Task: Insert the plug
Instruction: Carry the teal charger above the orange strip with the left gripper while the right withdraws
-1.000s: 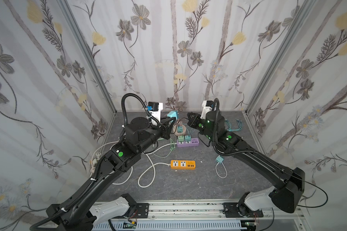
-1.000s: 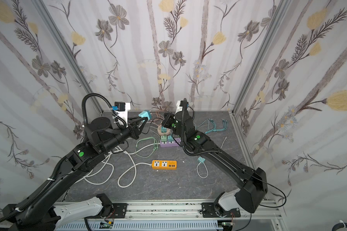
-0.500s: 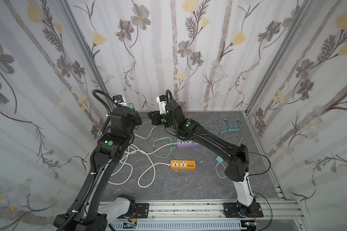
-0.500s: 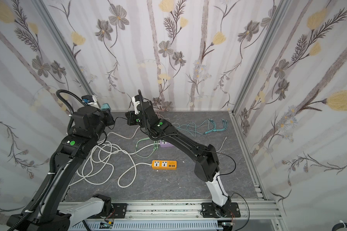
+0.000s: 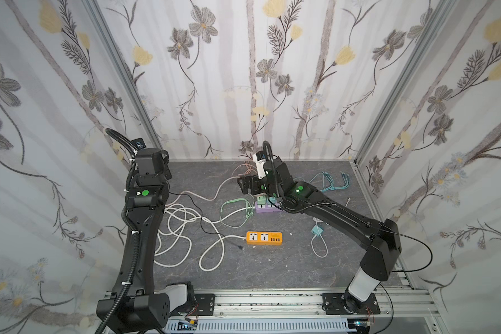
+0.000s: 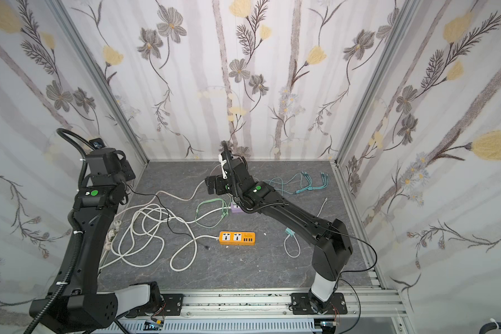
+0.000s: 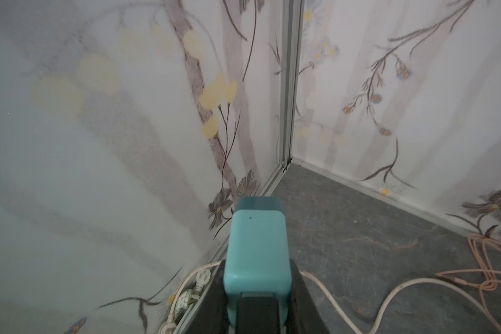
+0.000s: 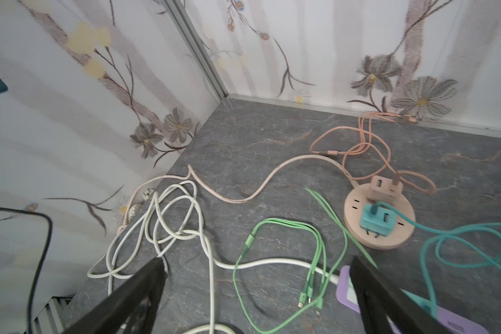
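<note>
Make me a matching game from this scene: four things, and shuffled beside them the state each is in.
1 teal charger
2 orange power strip
3 round pink socket hub
4 right gripper

A open, holding nothing
B its sockets all empty
C held by the left gripper
D carries a pink adapter and a teal adapter

Pairs: 1-C, 2-B, 3-D, 4-A

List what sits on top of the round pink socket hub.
A pink charger block and a teal charger block sit on the hub, each with a cable plugged in. The sockets beneath them are covered.
</note>
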Action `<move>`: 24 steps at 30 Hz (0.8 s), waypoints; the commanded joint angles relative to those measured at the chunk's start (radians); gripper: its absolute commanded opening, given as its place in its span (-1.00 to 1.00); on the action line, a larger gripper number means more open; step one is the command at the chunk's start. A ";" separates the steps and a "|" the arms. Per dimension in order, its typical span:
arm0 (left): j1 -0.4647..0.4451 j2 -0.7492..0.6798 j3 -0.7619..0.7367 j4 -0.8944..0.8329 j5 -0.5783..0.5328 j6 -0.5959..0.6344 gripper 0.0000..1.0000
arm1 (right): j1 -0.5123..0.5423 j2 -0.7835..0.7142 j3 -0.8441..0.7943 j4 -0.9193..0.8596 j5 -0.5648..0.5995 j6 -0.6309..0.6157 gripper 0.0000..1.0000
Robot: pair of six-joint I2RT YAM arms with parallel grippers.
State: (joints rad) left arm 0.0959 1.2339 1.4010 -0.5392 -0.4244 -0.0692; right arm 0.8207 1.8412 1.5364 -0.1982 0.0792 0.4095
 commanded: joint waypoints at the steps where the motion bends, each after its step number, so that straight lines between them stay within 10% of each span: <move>1: 0.049 -0.015 0.007 0.021 0.011 -0.032 -1.00 | -0.025 -0.072 -0.084 0.090 0.000 -0.033 0.99; 24: 0.029 -0.019 -0.195 0.133 0.476 0.310 -1.00 | -0.077 -0.320 -0.344 0.176 0.125 -0.068 0.99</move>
State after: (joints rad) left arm 0.1314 1.2198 1.2232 -0.4179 -0.0498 0.1841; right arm 0.7483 1.5558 1.2259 -0.0845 0.1638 0.3607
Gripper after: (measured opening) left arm 0.241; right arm 0.994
